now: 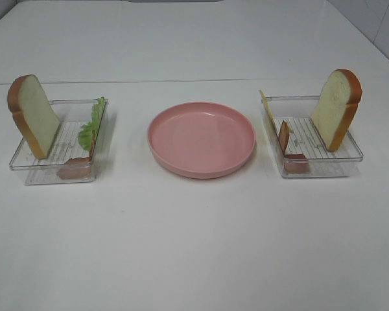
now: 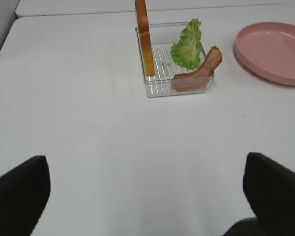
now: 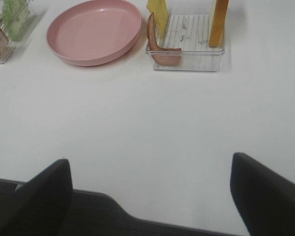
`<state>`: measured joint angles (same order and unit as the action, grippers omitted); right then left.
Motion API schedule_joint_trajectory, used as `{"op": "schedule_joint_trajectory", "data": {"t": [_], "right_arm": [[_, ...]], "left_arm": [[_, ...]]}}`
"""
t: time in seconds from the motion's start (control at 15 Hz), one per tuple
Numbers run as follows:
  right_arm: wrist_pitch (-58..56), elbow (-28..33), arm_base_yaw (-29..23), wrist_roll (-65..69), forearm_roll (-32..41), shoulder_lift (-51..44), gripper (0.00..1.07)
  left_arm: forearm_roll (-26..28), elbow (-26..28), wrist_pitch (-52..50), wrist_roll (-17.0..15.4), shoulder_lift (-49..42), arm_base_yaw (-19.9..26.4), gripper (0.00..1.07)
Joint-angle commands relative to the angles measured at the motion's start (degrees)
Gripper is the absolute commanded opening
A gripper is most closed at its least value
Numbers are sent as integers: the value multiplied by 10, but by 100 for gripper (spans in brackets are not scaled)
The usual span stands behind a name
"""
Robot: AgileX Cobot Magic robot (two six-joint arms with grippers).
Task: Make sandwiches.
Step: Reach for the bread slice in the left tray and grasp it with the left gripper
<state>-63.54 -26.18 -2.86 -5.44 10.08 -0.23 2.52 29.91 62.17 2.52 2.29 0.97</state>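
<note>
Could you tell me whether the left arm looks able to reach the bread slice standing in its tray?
Probably yes: the left tool is open, bare table lies between it and the bread slice, and the slice stands clear of the lettuce.

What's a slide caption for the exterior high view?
Pink plate centred between left tray (bread slice, lettuce, bacon strip) and right tray (second bread slice, cheese, second bacon strip).

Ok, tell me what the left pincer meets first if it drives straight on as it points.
Probably bare table: the left pincer is open and angled down at it. Farther along that line stands the tray with the bread slice, though depth is unclear.
</note>
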Motion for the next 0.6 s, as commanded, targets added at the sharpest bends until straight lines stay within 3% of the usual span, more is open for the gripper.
{"op": "schedule_joint_trajectory", "data": {"t": [0.07,0.27,0.4,0.47,0.53,0.6], "right_arm": [[5,2,2,-3,3,-17,85],[5,2,2,-3,3,-17,85],[5,2,2,-3,3,-17,85],[5,2,2,-3,3,-17,85],[5,2,2,-3,3,-17,85],[5,2,2,-3,3,-17,85]], "left_arm": [[0,47,33,0,101,1,102],[-15,128,48,0,247,1,102],[-22,252,95,-1,426,1,102],[-25,276,107,-1,458,1,102],[-42,332,125,-5,541,1,102],[-57,407,130,-25,653,1,102]]}}
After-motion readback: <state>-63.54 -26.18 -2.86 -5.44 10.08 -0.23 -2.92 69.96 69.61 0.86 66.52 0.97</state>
